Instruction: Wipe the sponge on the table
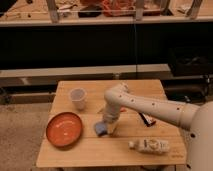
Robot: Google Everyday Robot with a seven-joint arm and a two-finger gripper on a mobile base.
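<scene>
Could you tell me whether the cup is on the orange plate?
No, the cup stands on the table apart from the plate; the gripper is at the sponge.

A long grey bench (55,74) stands over the speckled floor (20,132).

We see a light wooden table with a slatted top (142,90). A round orange plate (64,129) sits at its front left, and a small white cup (77,98) stands behind the plate. A small blue sponge (100,130) lies just right of the plate, with the gripper (109,124) down on it. A pale bottle (148,145) lies on its side at the front right. A black-and-white block (146,118) lies behind the bottle.
</scene>
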